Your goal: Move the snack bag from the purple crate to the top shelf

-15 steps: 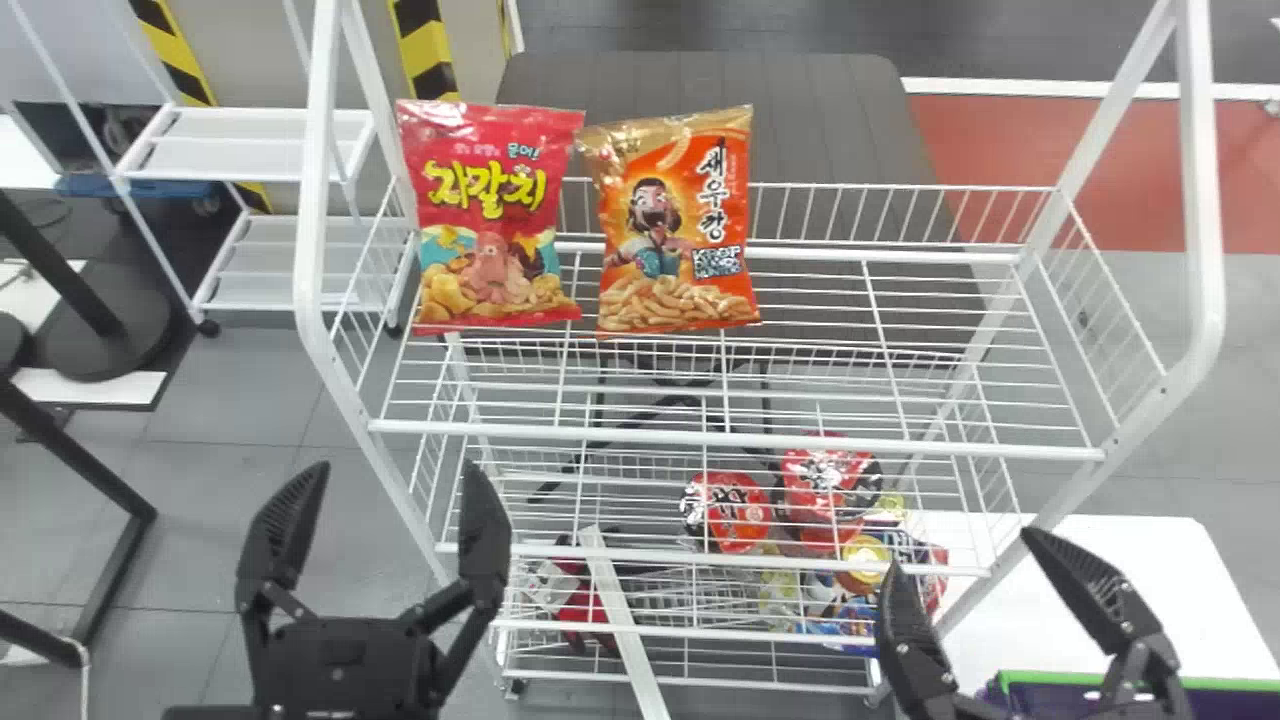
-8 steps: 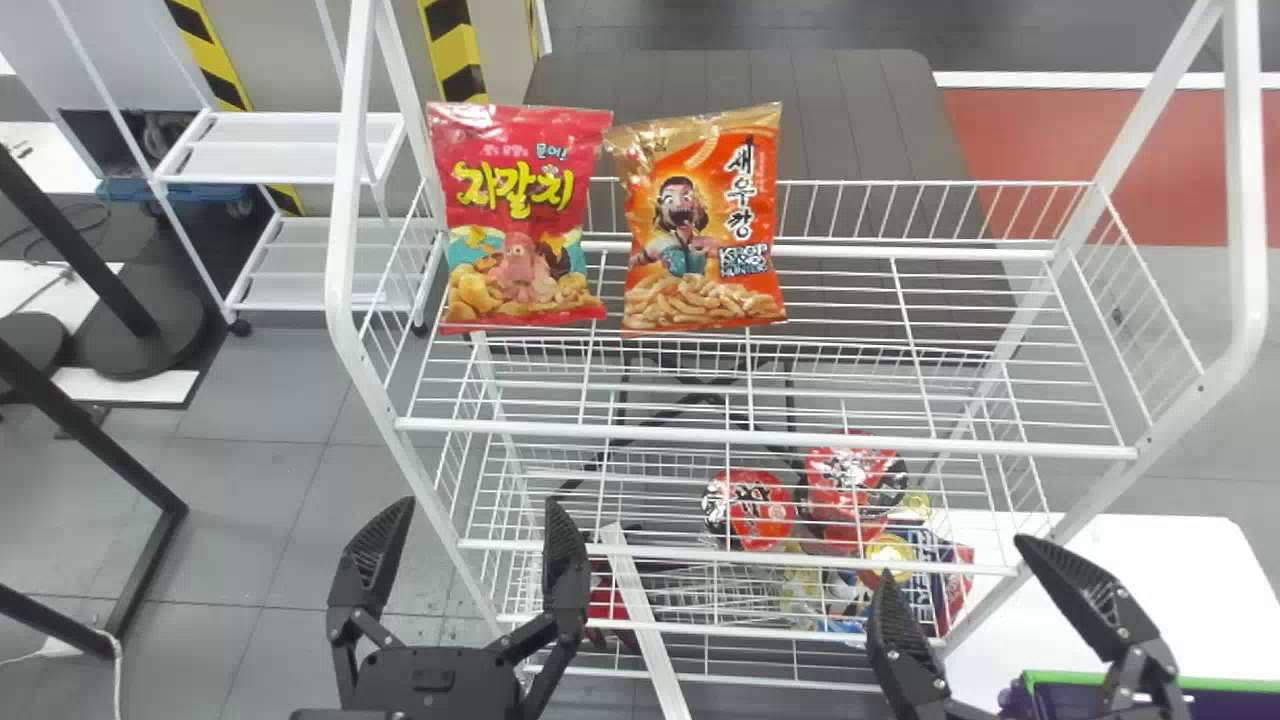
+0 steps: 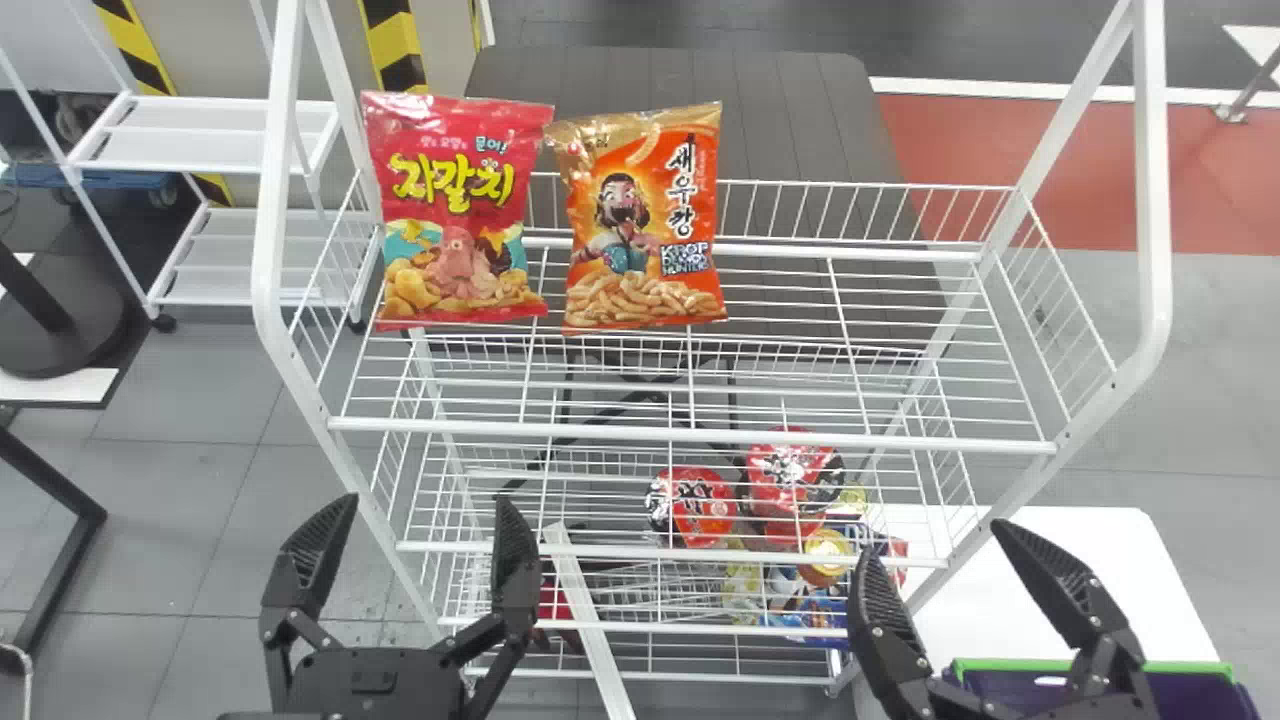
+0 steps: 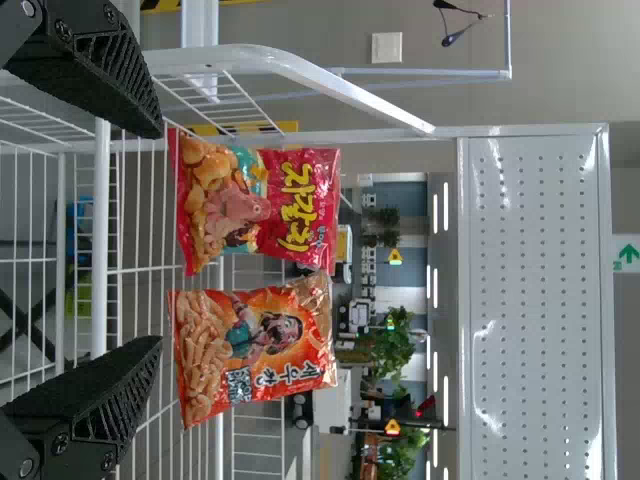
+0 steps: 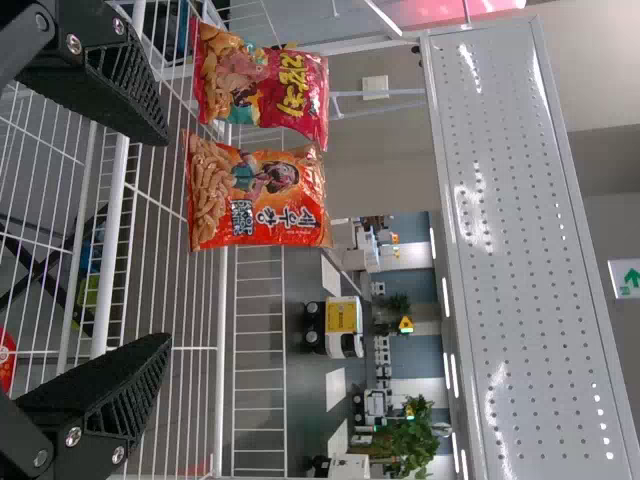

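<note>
Your head view has swung since half a second ago: the white wire shelf unit (image 3: 1160,250) now sits farther to its left, and more of the green-rimmed purple crate (image 3: 1190,668) has come in at the lower right. Your left end effector (image 3: 425,500) has kept its place against the shelf unit, in front of its lower left part, while your right end effector (image 3: 932,540) has crept slightly rightward against it, beside the lower right corner and near the crate. You have both wide open, with nothing held in either. The red snack bag (image 3: 455,210) and the orange snack bag (image 3: 645,220) haven't moved: they stand upright, side by side, at the left of the top shelf (image 3: 690,434), red one on the left, with their upper corners very close. Below, you have red packages (image 3: 690,507) on a wire shelf, and at the right a white desk (image 3: 1080,560). Around you there's a grey tiled floor (image 3: 190,500), a reddish floor area (image 3: 1080,170), a small white rack (image 3: 205,150) off to the left and yellow-and-black striped edging (image 3: 395,45) behind. Your wrist views also take in a perforated panel (image 5: 540,250), a green plant (image 5: 405,440) and a green arrow sign (image 5: 627,280).
</note>
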`<action>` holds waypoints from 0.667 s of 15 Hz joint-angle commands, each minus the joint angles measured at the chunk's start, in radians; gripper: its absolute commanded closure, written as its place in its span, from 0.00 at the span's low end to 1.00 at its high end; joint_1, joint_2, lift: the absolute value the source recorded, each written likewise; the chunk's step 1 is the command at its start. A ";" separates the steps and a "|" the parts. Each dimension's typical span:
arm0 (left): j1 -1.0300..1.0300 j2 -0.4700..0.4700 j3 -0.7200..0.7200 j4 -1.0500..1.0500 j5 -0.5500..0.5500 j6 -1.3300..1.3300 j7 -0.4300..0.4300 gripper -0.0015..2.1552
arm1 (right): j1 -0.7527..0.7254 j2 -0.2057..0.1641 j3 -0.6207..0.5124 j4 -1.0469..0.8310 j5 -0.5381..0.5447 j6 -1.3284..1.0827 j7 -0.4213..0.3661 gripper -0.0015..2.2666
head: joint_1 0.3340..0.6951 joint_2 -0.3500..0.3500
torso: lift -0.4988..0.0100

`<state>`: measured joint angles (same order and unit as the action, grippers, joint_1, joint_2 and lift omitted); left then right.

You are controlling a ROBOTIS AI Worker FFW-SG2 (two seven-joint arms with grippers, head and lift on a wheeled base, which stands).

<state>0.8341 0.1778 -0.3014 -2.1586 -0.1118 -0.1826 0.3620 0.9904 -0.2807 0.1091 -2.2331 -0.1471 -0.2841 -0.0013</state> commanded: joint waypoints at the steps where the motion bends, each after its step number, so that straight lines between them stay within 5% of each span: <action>1: 0.005 0.002 0.015 -0.017 0.006 -0.002 0.000 0.04 | 0.004 0.000 -0.019 -0.003 -0.009 -0.005 -0.002 0.06 | 1.00 0.44 | 0.99; 10: 0.013 0.003 0.016 -0.029 0.012 0.025 -0.017 0.04 | -0.003 -0.005 -0.019 0.012 -0.005 -0.023 -0.009 0.06 | 1.00 0.43 | 0.99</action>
<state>0.8455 0.1803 -0.2844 -2.1873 -0.0998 -0.1575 0.3458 0.9878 -0.2848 0.0915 -2.2247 -0.1519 -0.3049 -0.0107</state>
